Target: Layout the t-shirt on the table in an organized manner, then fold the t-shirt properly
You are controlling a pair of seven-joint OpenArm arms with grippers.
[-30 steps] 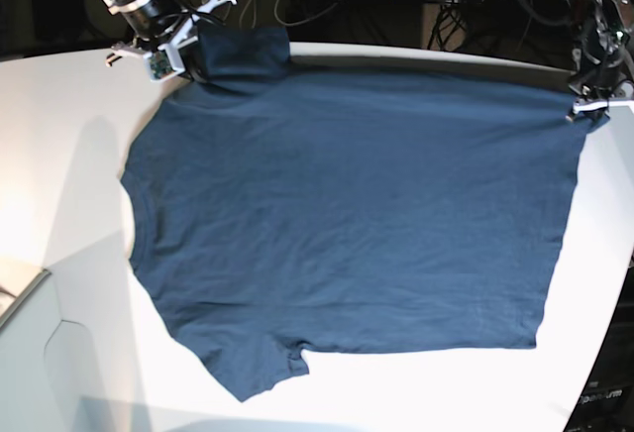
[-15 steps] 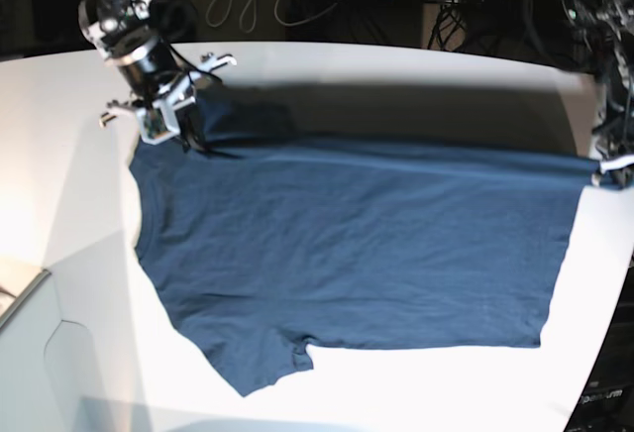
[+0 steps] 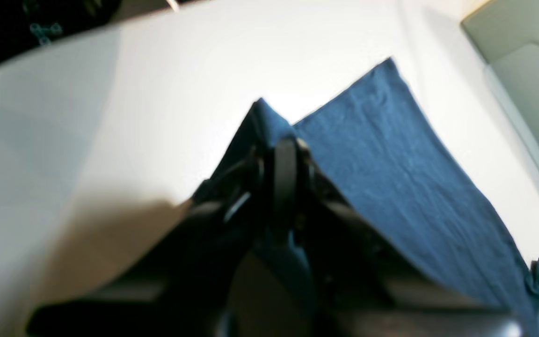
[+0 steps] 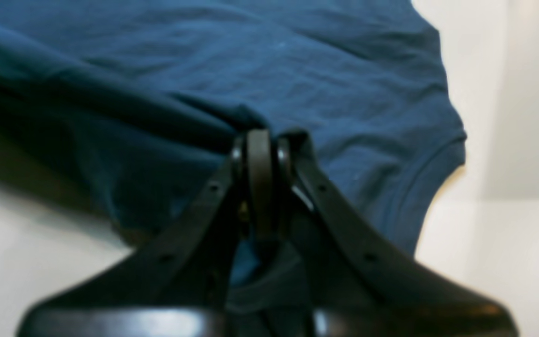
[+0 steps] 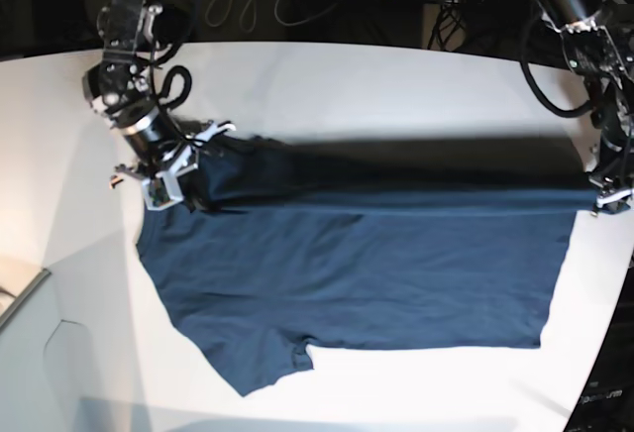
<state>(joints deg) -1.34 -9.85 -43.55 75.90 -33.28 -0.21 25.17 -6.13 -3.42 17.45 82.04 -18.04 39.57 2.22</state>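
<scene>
The base view shows the whole t-shirt (image 5: 357, 264) spread across the white surface (image 5: 396, 80), with its long axis running left to right in the scene. The far edge of the garment is raised off the surface along a straight, taut line between the two arms, and a shadow lies on the surface just beyond that line. The collar end lies at the left and the straight hem at the right; one sleeve points toward the near edge at lower left. The right gripper (image 5: 163, 176) is at the far left corner of the shirt, and the left gripper (image 5: 604, 194) is at the far right corner. The base view does not resolve the fingers; the wrist views do. In the right wrist view, the right gripper (image 4: 260, 150) has its fingers (image 4: 259, 187) pressed together on a bunched fold of the t-shirt (image 4: 297, 70), with the curved collar edge visible to the right and bare surface (image 4: 508, 117) beyond it. In the left wrist view, the left gripper (image 3: 284, 154) has its fingers (image 3: 284, 182) closed on a peaked corner of the t-shirt (image 3: 400, 178), which falls away to the right, with the surface (image 3: 157, 93) around it. A grey panel (image 3: 527, 70) shows at the upper right.
</scene>
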